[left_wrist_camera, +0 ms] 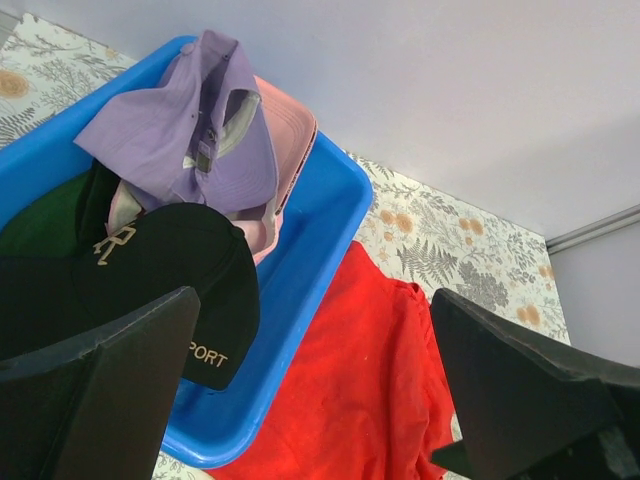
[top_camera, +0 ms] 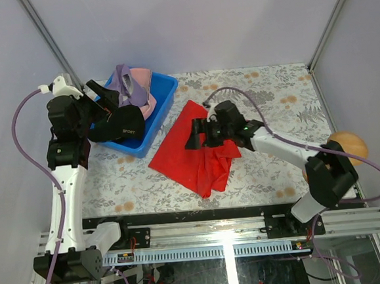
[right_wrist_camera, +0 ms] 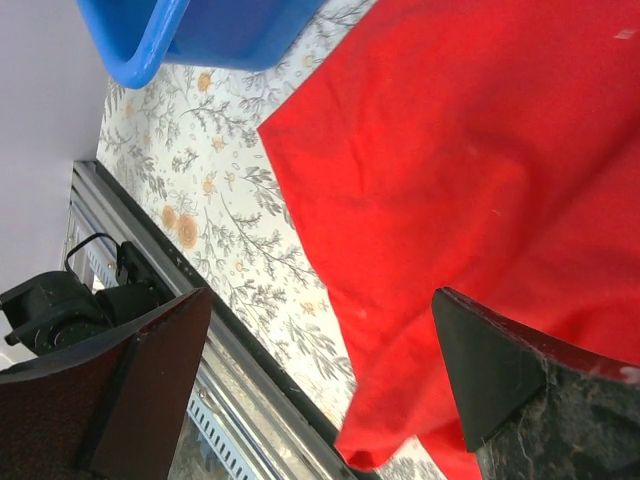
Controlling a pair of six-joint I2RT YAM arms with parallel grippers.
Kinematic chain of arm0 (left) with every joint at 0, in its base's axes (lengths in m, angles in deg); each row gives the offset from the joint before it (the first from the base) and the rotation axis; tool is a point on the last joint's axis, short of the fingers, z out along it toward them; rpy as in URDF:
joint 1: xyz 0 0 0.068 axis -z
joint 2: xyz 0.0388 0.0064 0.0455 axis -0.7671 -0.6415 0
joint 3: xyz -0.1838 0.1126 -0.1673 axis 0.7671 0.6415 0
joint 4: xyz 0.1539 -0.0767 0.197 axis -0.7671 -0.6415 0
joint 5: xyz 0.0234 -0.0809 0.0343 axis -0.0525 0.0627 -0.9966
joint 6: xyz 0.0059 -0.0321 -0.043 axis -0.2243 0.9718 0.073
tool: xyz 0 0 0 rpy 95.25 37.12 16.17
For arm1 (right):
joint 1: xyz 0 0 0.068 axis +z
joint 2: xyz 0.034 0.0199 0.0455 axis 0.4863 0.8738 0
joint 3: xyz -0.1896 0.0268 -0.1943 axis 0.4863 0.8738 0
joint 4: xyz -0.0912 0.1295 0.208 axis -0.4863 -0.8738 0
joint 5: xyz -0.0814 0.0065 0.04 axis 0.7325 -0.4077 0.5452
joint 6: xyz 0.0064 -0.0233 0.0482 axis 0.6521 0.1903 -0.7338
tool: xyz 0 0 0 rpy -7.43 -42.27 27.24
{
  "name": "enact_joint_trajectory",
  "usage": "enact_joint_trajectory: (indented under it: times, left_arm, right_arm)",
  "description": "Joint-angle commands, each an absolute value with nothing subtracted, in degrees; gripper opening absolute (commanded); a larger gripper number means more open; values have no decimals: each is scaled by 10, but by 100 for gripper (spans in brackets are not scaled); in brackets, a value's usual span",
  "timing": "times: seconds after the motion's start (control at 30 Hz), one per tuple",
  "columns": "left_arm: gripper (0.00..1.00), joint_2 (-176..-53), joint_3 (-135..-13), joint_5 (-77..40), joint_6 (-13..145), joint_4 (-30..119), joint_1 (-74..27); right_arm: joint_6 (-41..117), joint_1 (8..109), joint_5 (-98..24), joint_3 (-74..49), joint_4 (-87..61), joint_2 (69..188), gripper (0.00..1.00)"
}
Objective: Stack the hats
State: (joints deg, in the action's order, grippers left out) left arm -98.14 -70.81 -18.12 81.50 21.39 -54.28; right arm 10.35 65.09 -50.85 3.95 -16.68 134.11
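Note:
The hats lie heaped in a blue bin (top_camera: 164, 93) at the back left. A lavender cap (top_camera: 126, 80) (left_wrist_camera: 185, 140) is on top, with a pink cap (top_camera: 145, 85) (left_wrist_camera: 295, 135) beside and under it. Toward the front is a black cap (top_camera: 124, 125) (left_wrist_camera: 160, 265) with a gold emblem, and "SPORT" shows on a dark brim (left_wrist_camera: 212, 352). Dark green fabric (left_wrist_camera: 40, 215) shows at its left. My left gripper (top_camera: 105, 101) (left_wrist_camera: 313, 292) hovers open over the bin's left side, holding nothing. My right gripper (top_camera: 196, 133) (right_wrist_camera: 320, 292) is open above the red cloth, empty.
A crumpled red cloth (top_camera: 201, 155) (left_wrist_camera: 350, 390) (right_wrist_camera: 460, 170) lies mid-table beside the bin. A round wooden stand (top_camera: 349, 144) sits at the right edge, behind the right arm. The floral tabletop (top_camera: 266, 103) ends at a metal rail (top_camera: 236, 227) in front.

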Motion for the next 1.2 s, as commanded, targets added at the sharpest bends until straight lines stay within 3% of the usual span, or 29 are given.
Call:
enact_joint_trajectory:
  times: [0.0, 0.17, 0.5, 0.83, 1.17]
  left_arm:
    - [100, -993, -728, -160, 824, 208, -545]
    - [100, -1002, -764, -172, 804, 178, -545]
    - [100, -987, -770, -202, 782, 149, -546]
    - [100, -1003, -754, -201, 783, 169, -547]
    - [100, -1052, -753, -190, 777, 193, -547]
  right_arm:
    - [89, 700, -506, -31, -130, 1428, 99]
    - [89, 713, -509, -67, -123, 1518, 99]
    - [110, 701, -504, -79, -139, 1587, 99]
    - [108, 560, -511, -72, -157, 1632, 99]
    - [154, 388, -491, -299, -275, 1737, 99]
